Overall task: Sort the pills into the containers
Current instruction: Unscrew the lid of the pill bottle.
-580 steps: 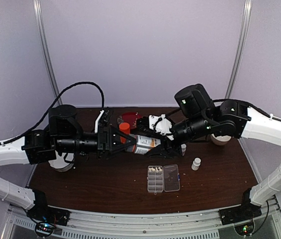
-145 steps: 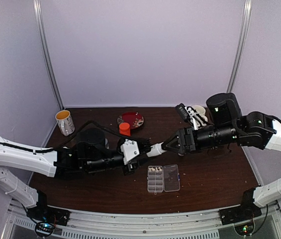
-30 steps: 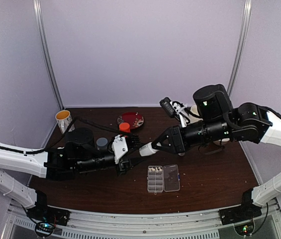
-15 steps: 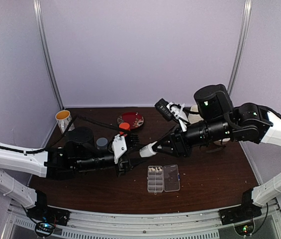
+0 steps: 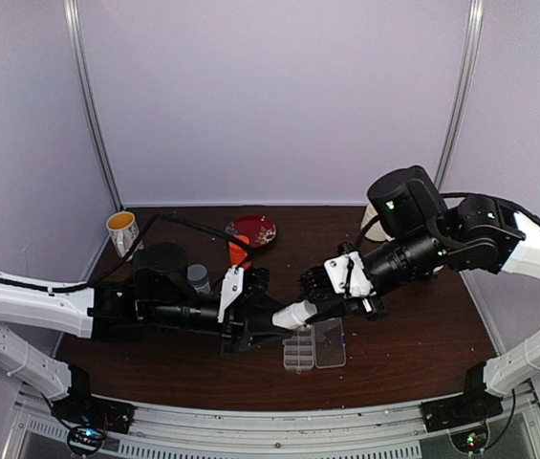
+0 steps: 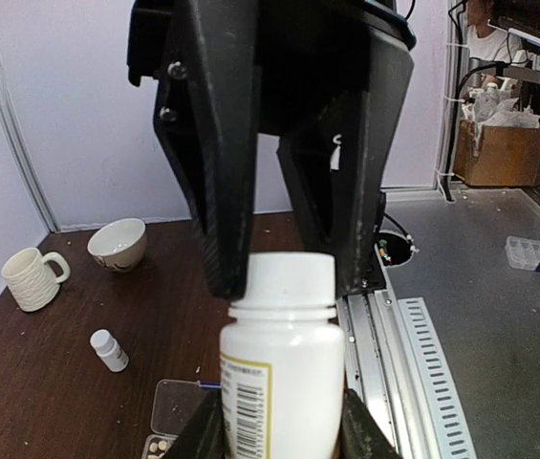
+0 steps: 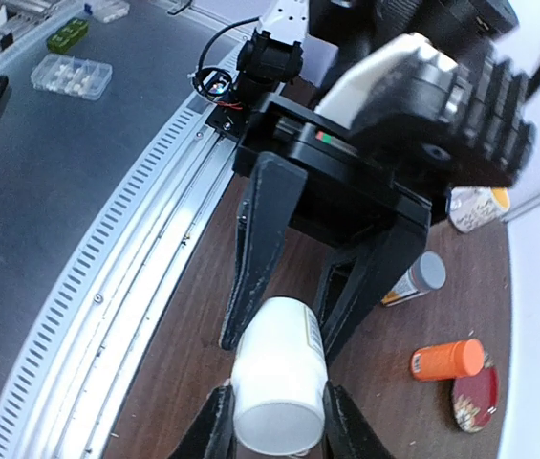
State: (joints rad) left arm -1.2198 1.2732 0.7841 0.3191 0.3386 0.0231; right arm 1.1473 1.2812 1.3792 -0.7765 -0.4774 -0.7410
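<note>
The left gripper (image 6: 279,430) clamps the body of a white plastic bottle (image 6: 282,373), and the right gripper (image 7: 274,426) is closed on its white cap (image 6: 291,277). The bottle's label shows a barcode beside a yellow stripe, with no legible words. Just beneath it, at the overhead view's lower centre, the clear plastic organiser box (image 5: 330,344) lies open. Tiny cream pills (image 6: 159,446) sit in a compartment at the left wrist view's bottom edge.

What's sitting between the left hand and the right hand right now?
A small white plastic bottle bridges them: the left hand clamps its body, and the right hand pinches its top. This is clearest in the left wrist view.
</note>
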